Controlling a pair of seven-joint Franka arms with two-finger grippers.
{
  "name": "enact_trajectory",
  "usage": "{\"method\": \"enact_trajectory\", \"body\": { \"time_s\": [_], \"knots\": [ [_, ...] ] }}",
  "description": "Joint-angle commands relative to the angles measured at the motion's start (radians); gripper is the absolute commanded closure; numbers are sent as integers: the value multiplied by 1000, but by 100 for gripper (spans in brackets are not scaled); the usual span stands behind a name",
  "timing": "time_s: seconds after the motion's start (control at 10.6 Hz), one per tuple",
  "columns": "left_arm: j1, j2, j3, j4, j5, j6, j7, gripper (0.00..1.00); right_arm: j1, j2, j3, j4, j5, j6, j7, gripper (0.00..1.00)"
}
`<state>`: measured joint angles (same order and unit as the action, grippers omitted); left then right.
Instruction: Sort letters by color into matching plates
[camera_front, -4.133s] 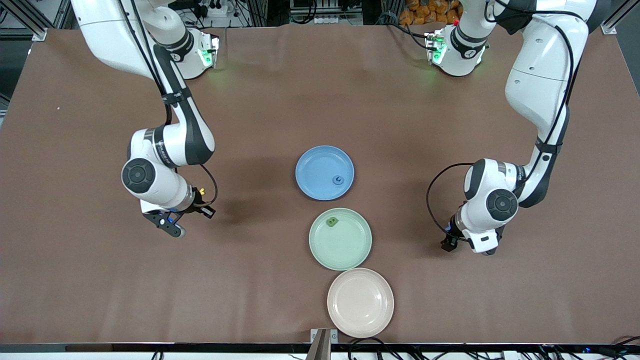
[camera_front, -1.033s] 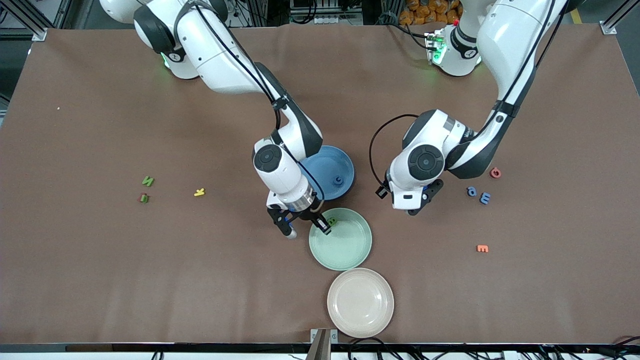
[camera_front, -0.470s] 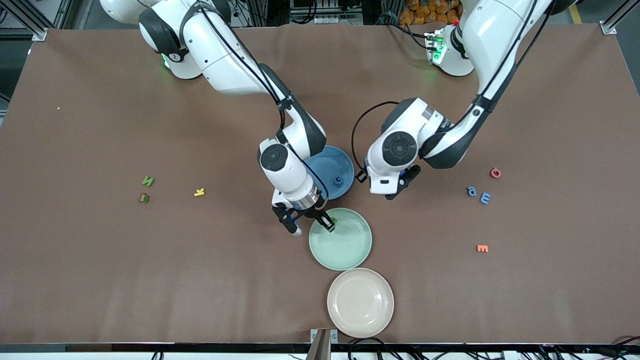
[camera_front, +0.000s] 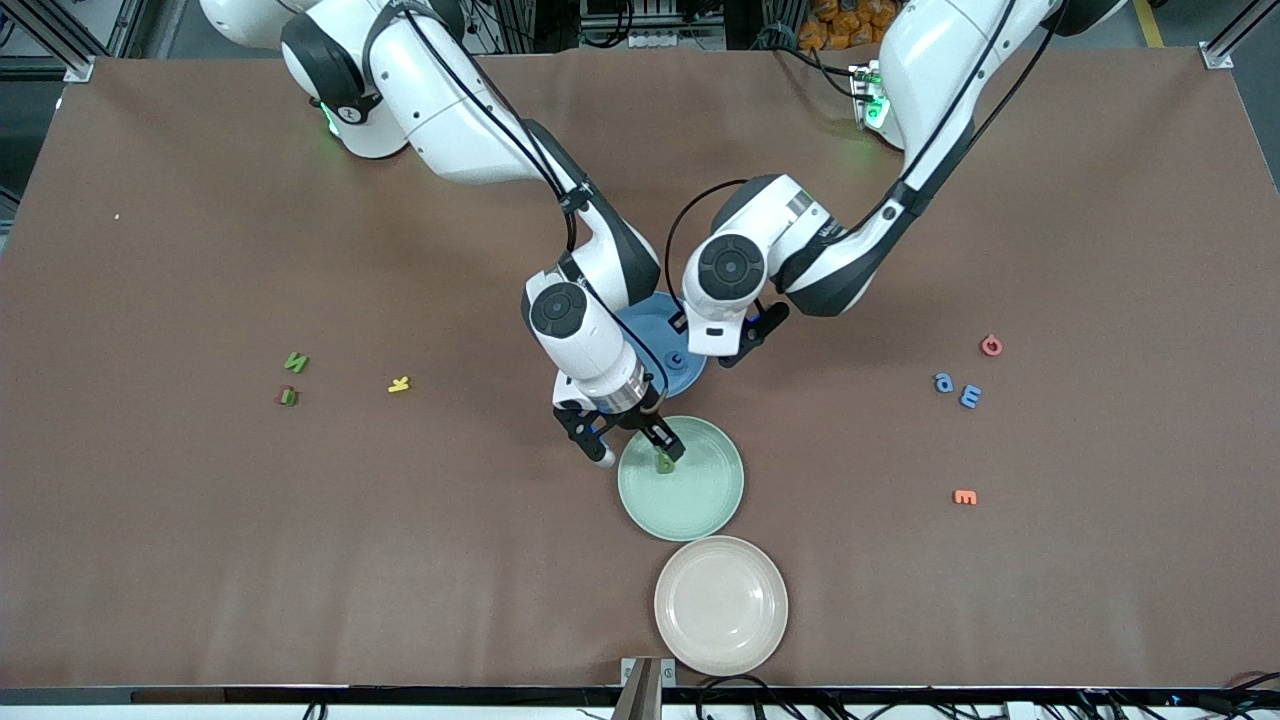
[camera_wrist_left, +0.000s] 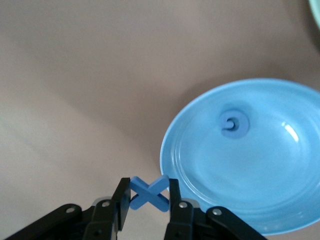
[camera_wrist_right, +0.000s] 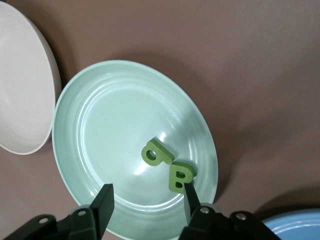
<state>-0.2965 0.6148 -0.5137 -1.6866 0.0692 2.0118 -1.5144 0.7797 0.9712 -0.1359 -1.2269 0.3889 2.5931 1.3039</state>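
The right gripper (camera_wrist_right: 145, 200) hung over the mint green plate (camera_wrist_right: 100, 130) with its fingers (camera_wrist_right: 103, 196) spread apart and nothing between them; two green letters, a rounded one (camera_wrist_right: 156, 153) and a "B" (camera_wrist_right: 180, 177), lay in that plate just beside each other. The left gripper (camera_wrist_left: 146, 200) was clamped on a blue "X" letter (camera_wrist_left: 149, 192) at the rim of the blue plate (camera_wrist_left: 280, 170), which held one blue letter (camera_wrist_left: 234, 123). In the front view the blue plate (camera_front: 690, 365) sat farther from the camera than the green plate (camera_front: 700, 500), and the beige-pink plate (camera_front: 720, 605) nearest. Two blue letters (camera_front: 957, 389), a red letter (camera_front: 990, 346) and an orange letter (camera_front: 965, 496) lay toward the left arm's end; two green letters (camera_front: 291, 378) and a yellow letter (camera_front: 399, 384) toward the right arm's end.
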Motion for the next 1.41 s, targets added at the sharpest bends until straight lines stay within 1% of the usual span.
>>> {"method": "enact_trajectory", "body": {
  "time_s": [0.0, 0.09, 0.19, 0.28, 0.38, 0.47, 0.75, 0.85, 1.13, 1.22, 1.31],
  "knots": [
    [-41, 8, 3, 10, -26, 48, -36, 100, -39, -86, -17, 7, -27, -257, -35, 36],
    [-50, 9, 3, 10, -26, 73, -39, 100, -46, -112, -25, 10, -24, -331, -55, 37],
    [-62, 20, 3, 13, -26, 85, -41, 100, -81, -141, -22, 10, -21, -359, -61, 37],
    [-69, 22, 3, 13, -25, 96, -40, 100, -91, -166, -22, 9, -21, -364, -75, 39],
    [-66, 32, 3, 15, -19, 99, -32, 44, -102, -192, -24, 6, -18, -399, -119, 40],
    [-70, 39, 3, 15, -8, 99, -21, 0, -120, -212, -24, 6, -15, -460, -159, 41],
    [-70, 33, 7, 15, -8, 99, -20, 0, -160, -262, -31, -2, -13, -563, -241, 41],
    [-64, 26, 10, 16, -6, 99, -27, 0, -160, -266, -45, -2, -13, -586, -262, 41],
    [-20, -4, 50, 2, 21, 79, -32, 0, -162, -267, -70, -26, -27, -671, -344, 41],
    [11, -6, 50, 2, 38, 55, -20, 0, -172, -288, -79, -72, -27, -695, -386, 42],
    [46, -12, 47, 2, 76, 35, 2, 0, -197, -336, -79, -165, -30, -693, -461, 42]
  ]
}}
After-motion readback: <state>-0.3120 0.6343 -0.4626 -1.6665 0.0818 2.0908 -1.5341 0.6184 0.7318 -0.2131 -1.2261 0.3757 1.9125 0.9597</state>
